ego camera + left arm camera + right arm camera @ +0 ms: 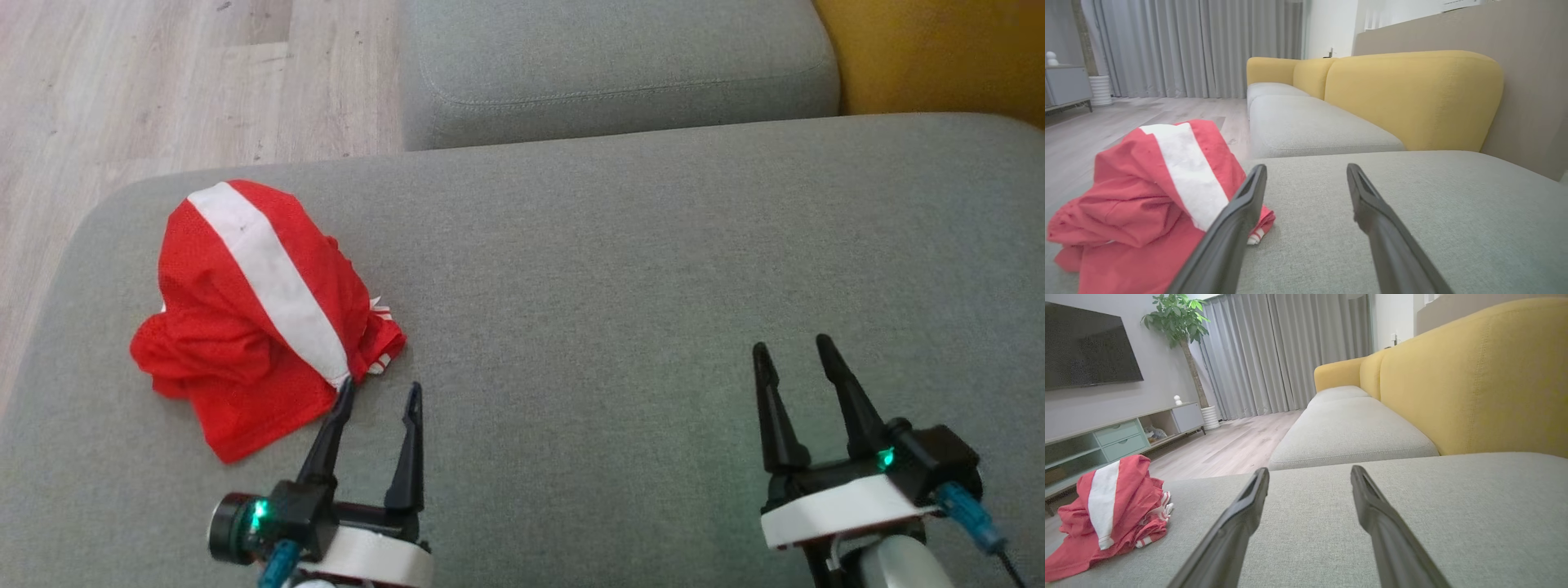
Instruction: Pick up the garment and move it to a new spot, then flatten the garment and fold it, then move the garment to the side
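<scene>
We judge the pick-up not yet begun. The grey seat cushion (620, 269) carries the garment (237, 343), heaped near its left edge. The left gripper (382, 385), fingers spread wide and empty, sits just beside the heap's near right corner. It should shift over the heap and close on a thick fold rather than the thin hem. The right gripper (792, 343), fingers equally wide and empty, hangs well apart toward the near right edge. The cushion is coarse woven fabric with rounded edges. The garment is limp red mesh, crumpled and crossed by a white band (272, 278).
</scene>
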You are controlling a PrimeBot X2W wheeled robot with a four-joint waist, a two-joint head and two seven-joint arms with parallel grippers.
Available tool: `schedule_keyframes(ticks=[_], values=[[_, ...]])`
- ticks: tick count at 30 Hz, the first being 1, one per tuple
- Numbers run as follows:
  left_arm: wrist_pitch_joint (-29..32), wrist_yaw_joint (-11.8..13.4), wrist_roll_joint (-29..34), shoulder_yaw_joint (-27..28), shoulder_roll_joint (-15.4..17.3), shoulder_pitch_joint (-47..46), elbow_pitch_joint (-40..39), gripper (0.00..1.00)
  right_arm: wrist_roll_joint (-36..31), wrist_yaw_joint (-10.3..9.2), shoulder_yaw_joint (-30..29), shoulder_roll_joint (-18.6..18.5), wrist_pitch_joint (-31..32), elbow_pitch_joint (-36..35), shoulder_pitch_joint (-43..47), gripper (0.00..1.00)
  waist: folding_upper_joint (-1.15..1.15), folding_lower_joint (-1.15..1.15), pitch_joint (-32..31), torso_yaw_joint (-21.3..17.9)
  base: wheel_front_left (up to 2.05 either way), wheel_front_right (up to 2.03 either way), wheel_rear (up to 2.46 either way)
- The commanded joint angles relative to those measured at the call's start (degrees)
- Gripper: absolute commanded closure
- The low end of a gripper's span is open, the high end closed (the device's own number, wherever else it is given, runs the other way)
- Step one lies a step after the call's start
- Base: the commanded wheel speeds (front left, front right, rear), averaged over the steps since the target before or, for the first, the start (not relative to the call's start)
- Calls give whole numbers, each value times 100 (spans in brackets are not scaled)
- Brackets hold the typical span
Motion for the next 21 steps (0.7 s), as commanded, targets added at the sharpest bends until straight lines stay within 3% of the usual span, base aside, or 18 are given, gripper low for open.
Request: schedule_keyframes(ticks=[1,9,21], values=[[-118,-25,210,229,-45,-193,-177,0,-181,-4,186,-48,-114,-176,-188,0,0,0,-7,3,0,0,0],[-118,-227,303,469,-172,-173,-124,0,-34,-4,235,-48,-114,-125,-191,0,0,0,-23,98,0,0,0],[-118,-312,376,774,-209,-103,-50,0,51,-4,527,-48,-114,-136,-94,0,0,0,-96,643,0,0,0]])
